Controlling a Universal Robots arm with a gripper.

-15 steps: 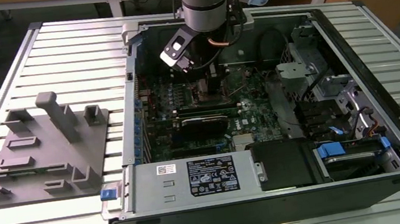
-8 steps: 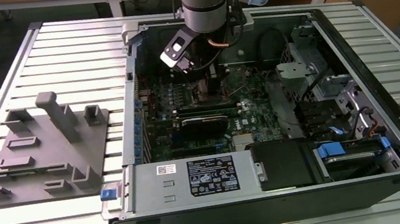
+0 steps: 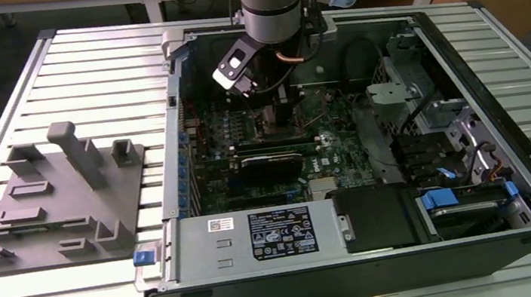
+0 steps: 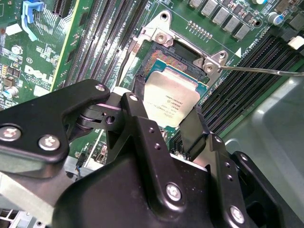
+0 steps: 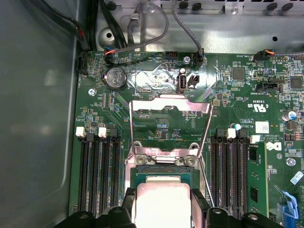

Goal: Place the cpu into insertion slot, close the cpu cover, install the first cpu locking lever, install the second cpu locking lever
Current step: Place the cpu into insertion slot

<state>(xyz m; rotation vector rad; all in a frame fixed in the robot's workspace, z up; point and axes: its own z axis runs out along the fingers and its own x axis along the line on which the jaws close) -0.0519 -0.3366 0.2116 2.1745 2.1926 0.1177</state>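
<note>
The cpu (image 4: 173,95), a flat square chip with a dull silver top, sits level between my gripper's (image 4: 164,110) black fingers (image 4: 137,126), which press on two opposite edges. It hangs just over the insertion slot (image 4: 164,58), whose gold contacts show past its far edge. In the first wrist view the cpu (image 5: 161,209) is held by the gripper (image 5: 162,195) over the slot (image 5: 159,176). The cpu cover (image 5: 170,107) stands swung open beyond the socket. One thin locking lever (image 4: 266,71) sticks out sideways, free. In the exterior view the gripper (image 3: 275,115) is low over the motherboard.
Long black memory slots (image 5: 99,171) flank the socket on both sides. The computer case's metal wall (image 5: 38,118) is close by. A grey labelled power-supply box (image 3: 256,237) and a drive bay with blue tabs (image 3: 439,199) lie at the case's near side. A grey fixture plate (image 3: 60,211) lies outside the case.
</note>
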